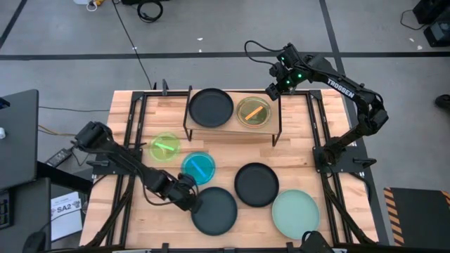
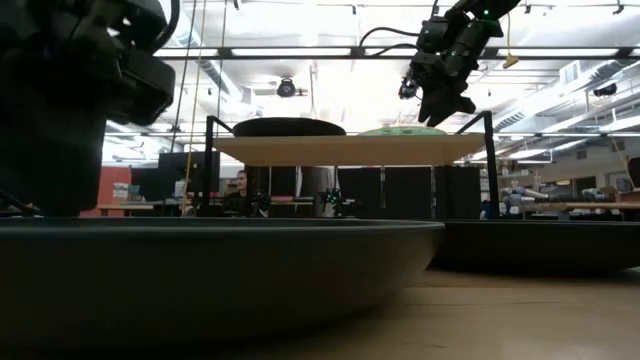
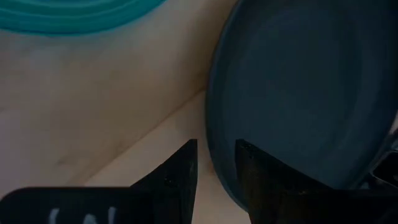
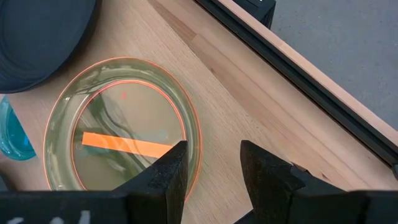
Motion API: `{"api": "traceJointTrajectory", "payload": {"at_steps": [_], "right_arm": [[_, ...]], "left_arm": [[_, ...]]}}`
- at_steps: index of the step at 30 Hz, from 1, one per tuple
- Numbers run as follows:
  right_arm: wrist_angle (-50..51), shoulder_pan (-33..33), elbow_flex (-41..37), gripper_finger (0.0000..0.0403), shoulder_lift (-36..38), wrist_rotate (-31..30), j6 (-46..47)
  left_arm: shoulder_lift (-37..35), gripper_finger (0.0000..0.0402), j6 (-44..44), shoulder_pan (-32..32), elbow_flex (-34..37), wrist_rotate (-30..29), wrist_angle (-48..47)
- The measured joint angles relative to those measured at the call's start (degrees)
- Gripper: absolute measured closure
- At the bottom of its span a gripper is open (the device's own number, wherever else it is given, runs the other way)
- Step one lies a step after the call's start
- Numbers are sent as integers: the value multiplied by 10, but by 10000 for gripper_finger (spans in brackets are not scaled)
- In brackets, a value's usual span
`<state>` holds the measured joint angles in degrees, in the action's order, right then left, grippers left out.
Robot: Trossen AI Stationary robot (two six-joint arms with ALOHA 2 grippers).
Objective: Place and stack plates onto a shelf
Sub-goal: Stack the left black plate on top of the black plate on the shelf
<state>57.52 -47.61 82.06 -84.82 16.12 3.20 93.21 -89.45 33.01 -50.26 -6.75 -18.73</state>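
high: we count a black plate point(image 1: 211, 107) and orange plate point(image 1: 254, 112) on the shelf point(image 1: 233, 129), five left on the tabletop point(image 1: 295, 151) | left wrist: left gripper point(image 3: 216, 163) fingers parted, straddling the near black plate's point(image 3: 298, 87) rim, not clenched | right wrist: right gripper point(image 4: 213, 163) released, empty above the orange plate

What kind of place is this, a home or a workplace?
Probably a robotics lab or workshop: a wooden table with mounted arms, a taped grey floor with loose cables, and ceiling strip lights.
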Motion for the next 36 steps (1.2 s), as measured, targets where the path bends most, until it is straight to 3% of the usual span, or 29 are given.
{"api": "traceJointTrajectory", "payload": {"at_steps": [16,29,36], "right_arm": [[0,0,0,250,0,0,0],[0,0,0,249,0,0,0],[0,0,0,251,0,0,0]], "left_arm": [[51,290,-1,-1,-1,0,25],[50,373,-1,-1,-1,14,32],[46,381,-1,-3,-1,17,29]]}}
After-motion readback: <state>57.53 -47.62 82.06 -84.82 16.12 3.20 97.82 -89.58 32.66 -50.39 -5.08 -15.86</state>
